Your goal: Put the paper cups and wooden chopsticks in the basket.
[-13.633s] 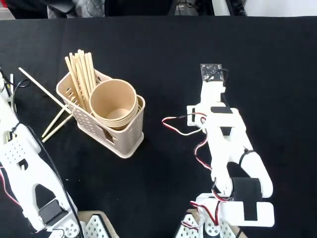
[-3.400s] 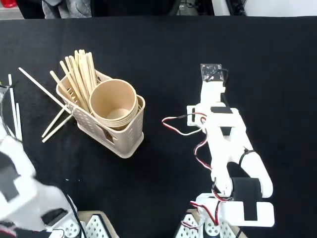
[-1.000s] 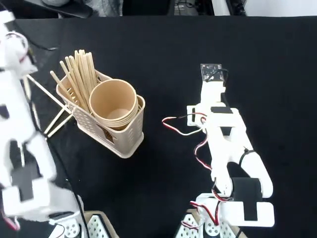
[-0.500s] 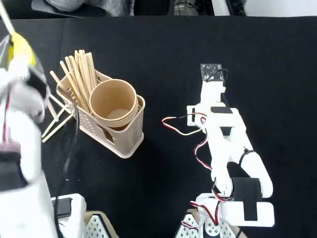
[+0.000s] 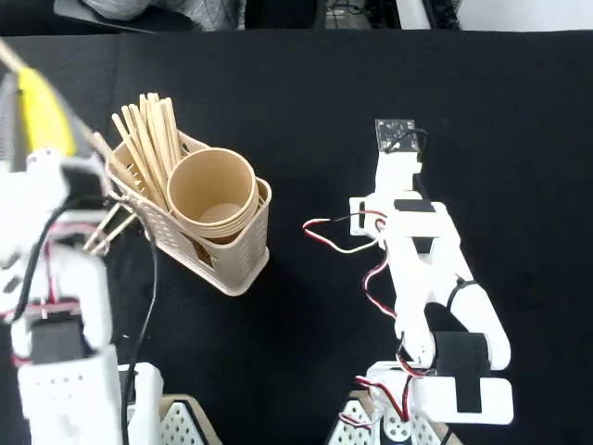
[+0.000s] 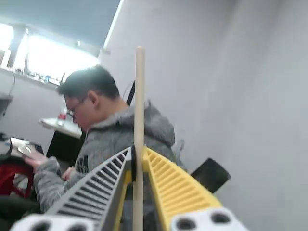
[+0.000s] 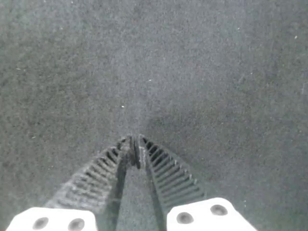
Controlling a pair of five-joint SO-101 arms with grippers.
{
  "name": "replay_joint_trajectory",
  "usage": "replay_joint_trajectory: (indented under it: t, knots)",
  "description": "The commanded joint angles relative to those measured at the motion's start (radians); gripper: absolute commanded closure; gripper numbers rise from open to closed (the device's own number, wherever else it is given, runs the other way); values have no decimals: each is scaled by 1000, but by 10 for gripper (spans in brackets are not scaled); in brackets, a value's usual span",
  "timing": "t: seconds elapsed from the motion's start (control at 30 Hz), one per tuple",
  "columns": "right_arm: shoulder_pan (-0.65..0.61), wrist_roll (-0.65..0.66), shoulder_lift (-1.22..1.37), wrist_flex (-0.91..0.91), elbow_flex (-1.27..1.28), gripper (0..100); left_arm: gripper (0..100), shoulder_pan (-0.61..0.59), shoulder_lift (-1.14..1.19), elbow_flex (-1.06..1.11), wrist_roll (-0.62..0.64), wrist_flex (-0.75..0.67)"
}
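The basket (image 5: pixel 213 255) stands on the black table (image 5: pixel 371 83). Stacked paper cups (image 5: pixel 211 190) and many chopsticks (image 5: pixel 148 139) are inside it. Some loose sticks (image 5: pixel 104 236) lie beside it. The left gripper (image 5: pixel 17 79) grips one stick (image 5: pixel 7 54).

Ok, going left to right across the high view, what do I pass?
Left arm → chopsticks standing in the basket → paper cups in the same basket → right arm.

Left arm (image 5: pixel 67 283) aloft, both jaws closed
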Motion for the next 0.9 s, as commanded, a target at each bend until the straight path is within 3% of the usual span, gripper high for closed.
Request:
replay_joint_trajectory:
  t: [0.0,0.27,0.37,0.43,0.57,0.7,0.87]
  knots:
    - [-17,-2,-24,-14,-8,984,970,64,127,-18,14,-25]
    - [-17,-2,-24,-14,-10,984,966,68,224,-5,14,-15]
    - [-17,-2,-24,-14,-10,984,891,76,209,21,14,71]
    - [-17,-2,-24,-14,-10,984,822,74,187,-22,14,192]
    - [-17,-2,-24,-14,-10,984,792,48,172,-199,5,511]
    - [-17,-2,-24,-14,-10,984,788,-35,176,-433,-138,858]
    - [-17,-2,-24,-14,-10,984,788,-286,331,-627,-149,1074]
